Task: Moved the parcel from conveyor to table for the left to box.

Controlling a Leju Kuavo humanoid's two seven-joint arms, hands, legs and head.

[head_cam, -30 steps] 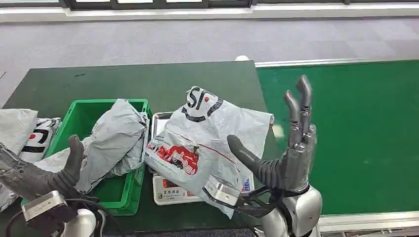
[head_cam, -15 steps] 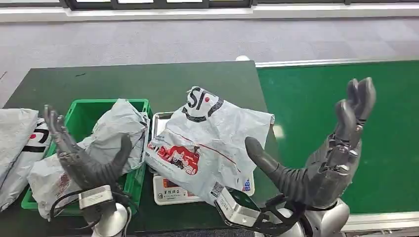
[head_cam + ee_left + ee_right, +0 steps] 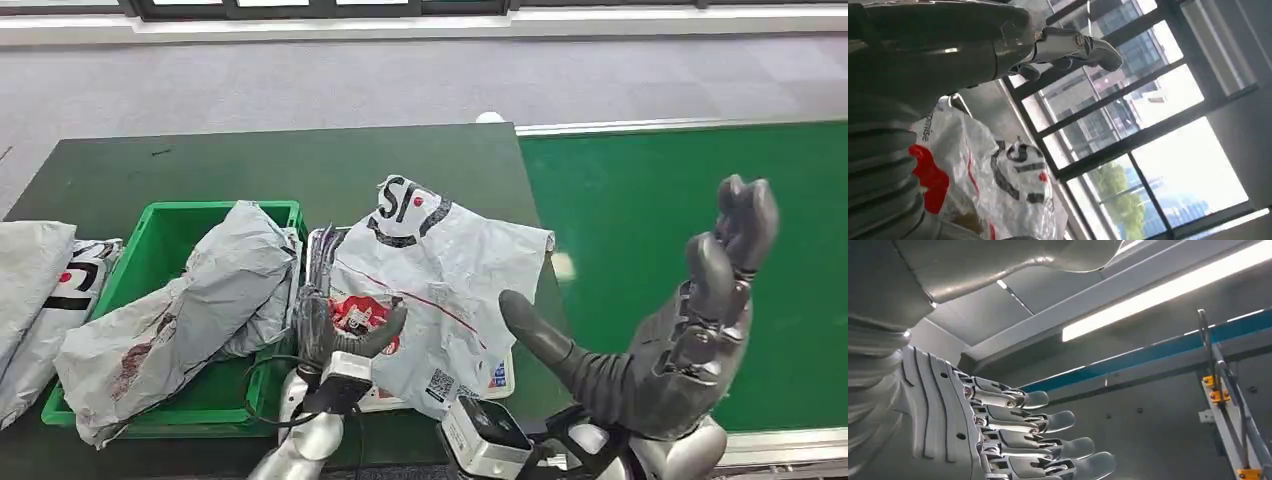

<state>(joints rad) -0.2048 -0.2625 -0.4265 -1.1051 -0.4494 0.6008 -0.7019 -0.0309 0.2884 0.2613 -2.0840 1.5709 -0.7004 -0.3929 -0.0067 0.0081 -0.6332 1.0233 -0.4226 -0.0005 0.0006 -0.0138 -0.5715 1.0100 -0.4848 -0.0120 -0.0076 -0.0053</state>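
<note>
The parcel (image 3: 440, 285) is a white, crinkled plastic mailer bag lying on a metal tray (image 3: 320, 245) on the dark green table (image 3: 250, 165), just right of the green crate (image 3: 165, 235) and just left of the conveyor belt (image 3: 650, 220). Its long axis runs from the near left to the far right, with the narrower end bearing black "SF" lettering and a red dot pointing to the far side. A red printed patch sits on its near left part, a thin red line crosses it diagonally, and a small square code and a blue mark show near its near edge. In the left wrist view the same bag (image 3: 993, 185) shows its black letters and red print, with small writing I cannot read.

The left hand (image 3: 335, 320) stands upright at the near left edge of the parcel, fingers spread and raised, thumb out toward the red patch; it grips nothing, though whether it touches the bag I cannot tell. The right hand (image 3: 690, 320) is raised above the near part of the belt, fingers straight and apart, thumb stretched left, holding nothing. In the right wrist view its fingers (image 3: 1048, 440) lie side by side, extended.

A grey, wrinkled plastic bag (image 3: 190, 305) fills the plastic crate and spills over its near rim. Further left lie more grey and white bags (image 3: 45, 285), one with black and red print.
</note>
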